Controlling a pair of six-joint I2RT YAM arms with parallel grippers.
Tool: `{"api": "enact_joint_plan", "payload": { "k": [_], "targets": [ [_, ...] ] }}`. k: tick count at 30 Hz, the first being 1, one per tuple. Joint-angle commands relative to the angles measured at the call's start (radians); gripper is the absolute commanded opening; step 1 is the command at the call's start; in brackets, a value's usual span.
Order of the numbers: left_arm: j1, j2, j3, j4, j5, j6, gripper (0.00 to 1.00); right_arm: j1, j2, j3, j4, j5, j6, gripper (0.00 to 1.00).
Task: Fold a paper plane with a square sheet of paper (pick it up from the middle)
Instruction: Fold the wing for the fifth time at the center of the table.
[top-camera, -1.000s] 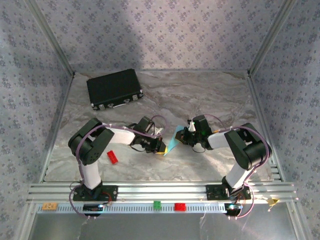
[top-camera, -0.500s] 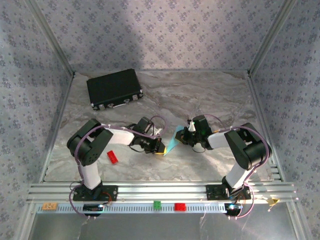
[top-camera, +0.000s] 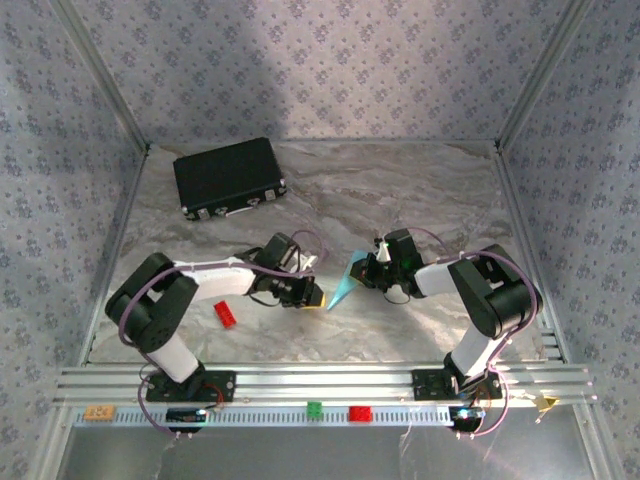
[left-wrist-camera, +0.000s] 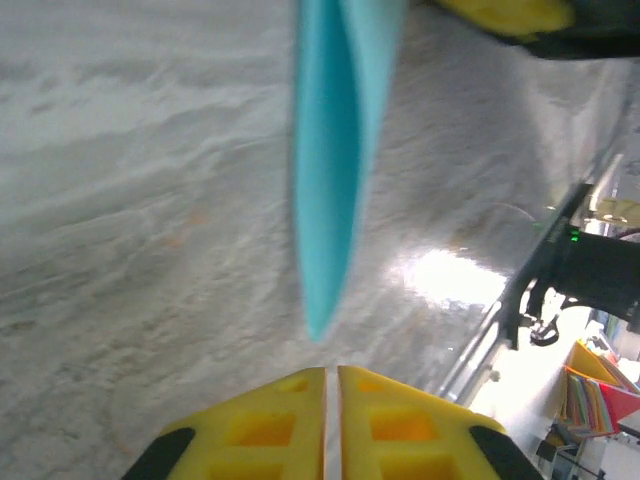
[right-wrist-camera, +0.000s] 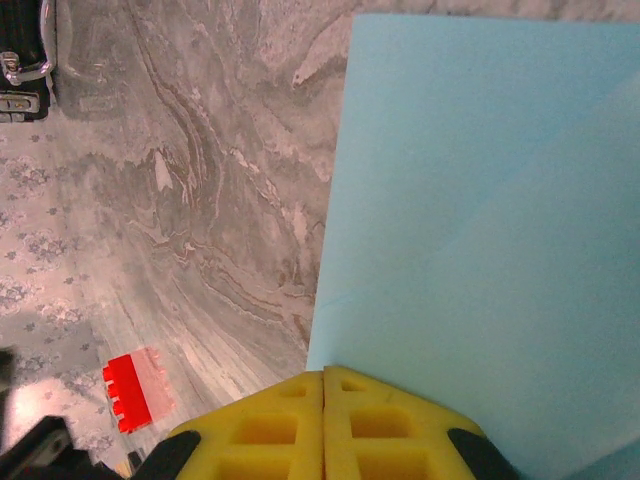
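The light-blue sheet of paper (top-camera: 343, 283) is folded to a slim point and hangs over the table's middle. My right gripper (top-camera: 368, 272) is shut on its upper right end. In the right wrist view the paper (right-wrist-camera: 480, 230) shows a diagonal crease, and its edge runs into the closed right gripper (right-wrist-camera: 323, 375). My left gripper (top-camera: 316, 296) sits just left of the paper's lower tip, shut with nothing in it. The left wrist view has the paper (left-wrist-camera: 328, 190) edge-on, with its tip a short way ahead of the left gripper (left-wrist-camera: 331, 375) and apart from it.
A small red brick (top-camera: 225, 314) lies on the table beside the left arm and shows as the red brick (right-wrist-camera: 138, 392) in the right wrist view. A black case (top-camera: 229, 177) lies at the back left. On the front rail (top-camera: 250, 382) sit a green brick (top-camera: 314, 409) and a red one (top-camera: 359, 413).
My left arm has drawn back to the left and its elbow has dropped, leaving the paper's lower tip free. The right gripper and the paper have stayed put.
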Motion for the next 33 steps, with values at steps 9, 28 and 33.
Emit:
{"api": "enact_joint_plan", "payload": {
  "k": [9,28,33],
  "targets": [
    [-0.021,0.201,0.268,-0.044,0.115,0.053,0.02,-0.009,0.063,-0.014,-0.13,0.08,-0.033,0.08],
    [-0.054,0.386,0.383,-0.123,0.039,0.12,0.01,-0.009,0.066,-0.019,-0.123,0.077,-0.03,0.08],
    [-0.054,0.384,0.303,-0.092,0.026,0.108,0.0,-0.009,0.067,-0.024,-0.124,0.078,-0.032,0.08]
  ]
}}
